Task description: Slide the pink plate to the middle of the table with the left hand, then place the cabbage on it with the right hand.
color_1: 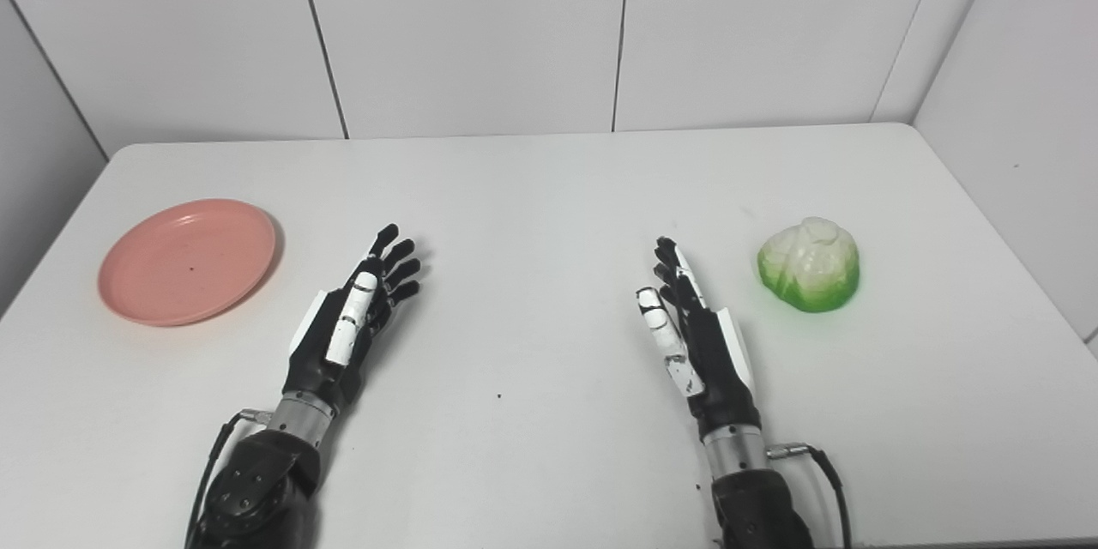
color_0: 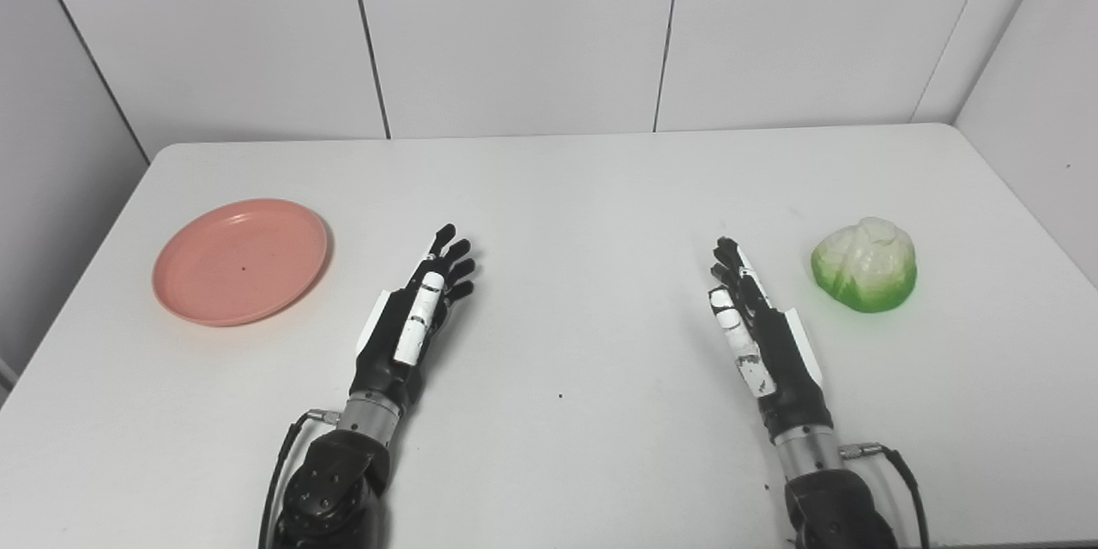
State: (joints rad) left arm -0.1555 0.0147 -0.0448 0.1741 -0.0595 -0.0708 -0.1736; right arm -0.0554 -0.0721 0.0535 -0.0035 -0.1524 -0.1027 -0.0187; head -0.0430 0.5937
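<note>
I am seeing the plate (color_0: 240, 261) lying flat on the surface (color_0: 566, 189), well to the left of the left hand (color_0: 412, 319) and apart from it. Nothing is lying on the plate. The left hand is hanging released, fingers (color_0: 449, 256) stretched and spread, grasping nothing, thumb side turned up. The right hand (color_0: 757, 328) is sitting well to the right of the left hand, also released, fingers straight and apart, grasping nothing. The cabbage (color_0: 865, 264) is resting on the surface just right of the right hand's fingertips, not touching them, and far from the plate. A small dark speck (color_0: 560, 396) is showing on the surface between the two wrists.
</note>
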